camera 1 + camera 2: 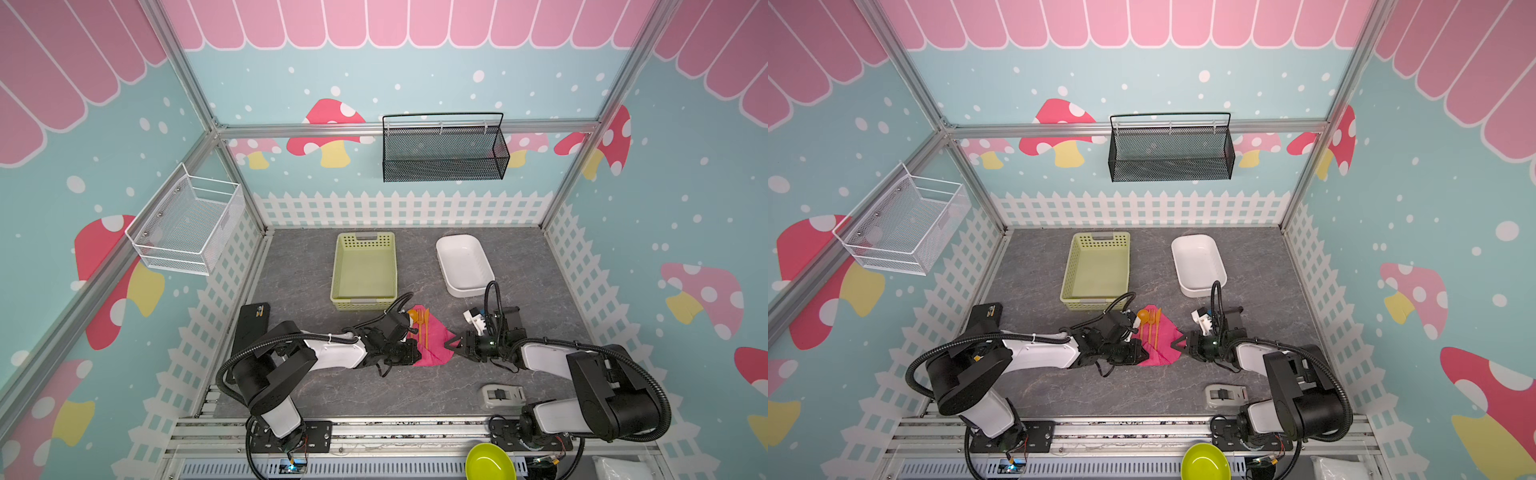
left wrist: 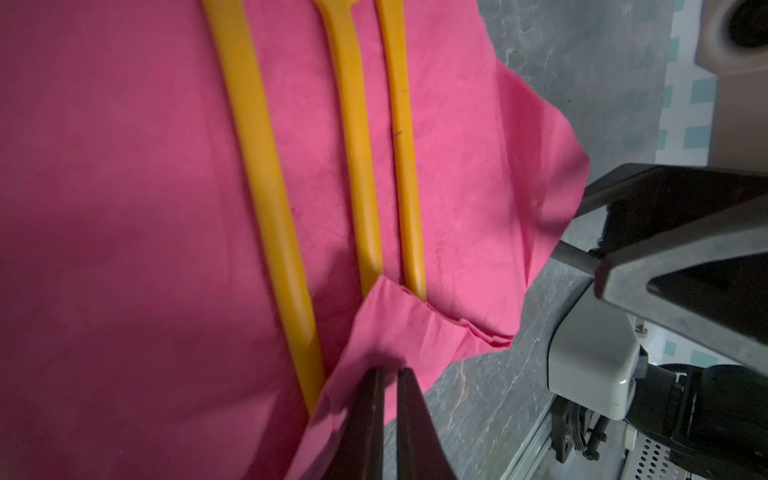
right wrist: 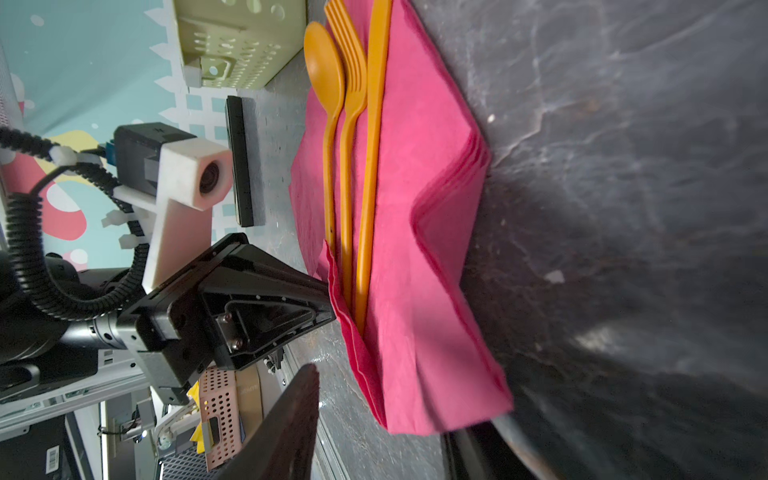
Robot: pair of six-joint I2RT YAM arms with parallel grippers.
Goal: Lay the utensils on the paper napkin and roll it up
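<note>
The magenta paper napkin [image 1: 436,345] [image 1: 1163,345] lies on the grey table just in front of the green basket. The orange utensils [image 1: 420,324] [image 1: 1151,324] lie side by side on it: spoon [image 3: 326,83], fork [image 3: 351,104] and knife [image 3: 374,124]. My left gripper [image 1: 415,353] [image 2: 388,374] is shut on the napkin's near-left edge. It holds a flap [image 2: 386,324] raised over the handle ends. My right gripper [image 1: 453,345] [image 3: 395,432] is open at the napkin's right corner, which rests over one finger [image 3: 478,449]; the other finger [image 3: 291,415] stands apart from the paper.
A pale green basket [image 1: 363,299] and a white tub [image 1: 463,286] stand behind the napkin. A black device [image 1: 251,328] lies at the left wall, a grey dispenser [image 1: 500,397] at the front right, and a lime bowl [image 1: 488,461] on the front rail. Wire baskets hang on the walls.
</note>
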